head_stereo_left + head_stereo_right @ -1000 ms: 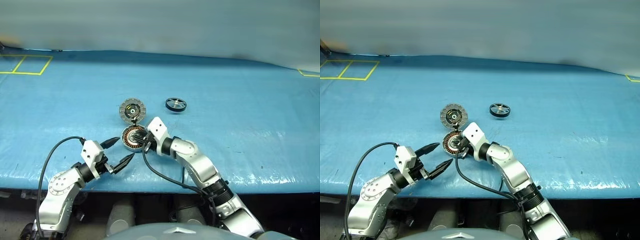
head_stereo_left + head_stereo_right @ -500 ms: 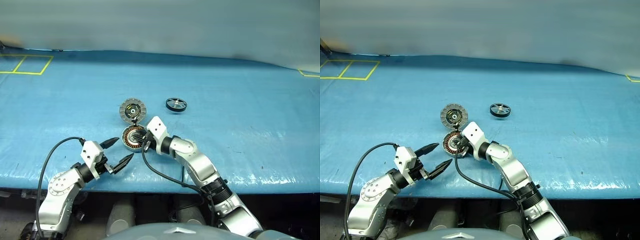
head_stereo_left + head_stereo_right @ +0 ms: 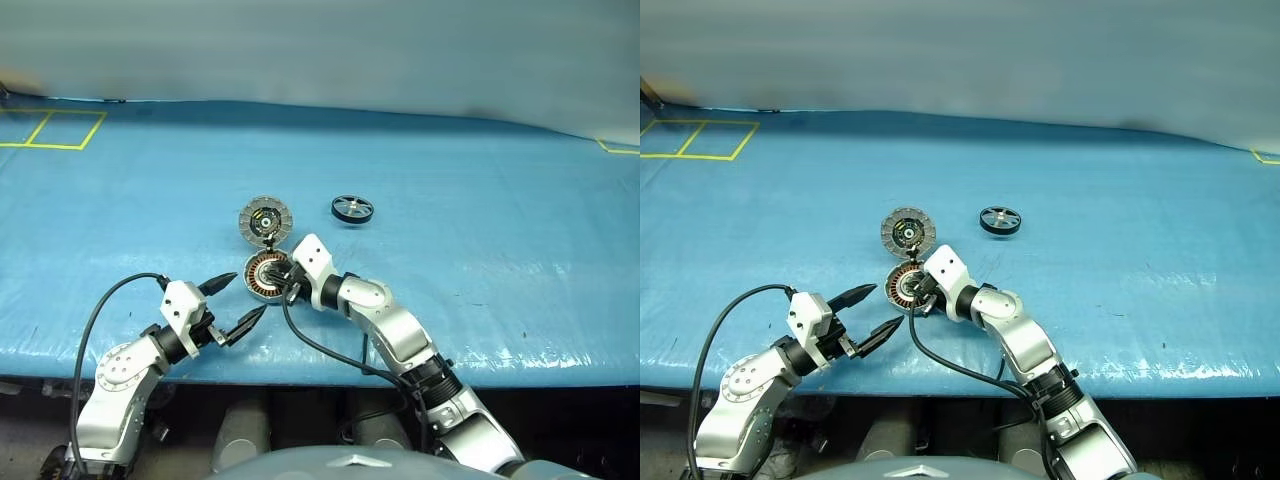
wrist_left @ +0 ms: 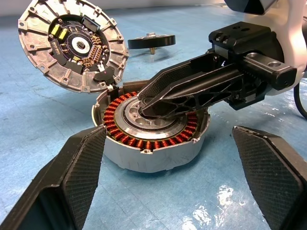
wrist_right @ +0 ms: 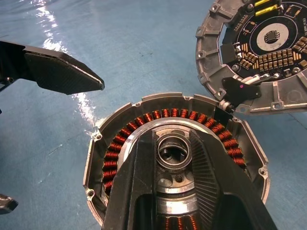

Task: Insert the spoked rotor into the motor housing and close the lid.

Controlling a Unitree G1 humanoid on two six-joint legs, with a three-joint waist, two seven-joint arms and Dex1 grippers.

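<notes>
Right gripper (image 5: 175,158): its two black fingers are sitting inside the motor housing (image 4: 148,143), closed narrowly about the small silver hub ring at the centre, inside the copper windings. You are holding the housing by that hub, not carrying anything.

Motor housing: it is resting on the blue bench (image 3: 480,250), near the front edge, open, with nothing yet seated over the windings.

Lid (image 4: 72,48): it is standing tilted back on its hinge at the far side of the housing, inner face with circuit board and pale radial segments turned toward you. It is not closed.

Spoked rotor (image 3: 352,208): it is lying flat on the bench, well apart from the housing, beyond it and to your right. Neither gripper is touching it.

Left gripper (image 3: 233,305): it is hovering just beside the housing on your left, fingers spread wide and empty.

Risks, as judged from here:
- Your right fingers are occupying the very seat the rotor needs; lifting away carelessly could drag or tip the housing.
- The lid is leaning on its hinge alone; a nudge from either arm could drop it shut before the rotor is in.
- The rotor is thin and flat; a shallow pinch on its rim could let it slip, and a tilted entry could jam it against the windings.
</notes>
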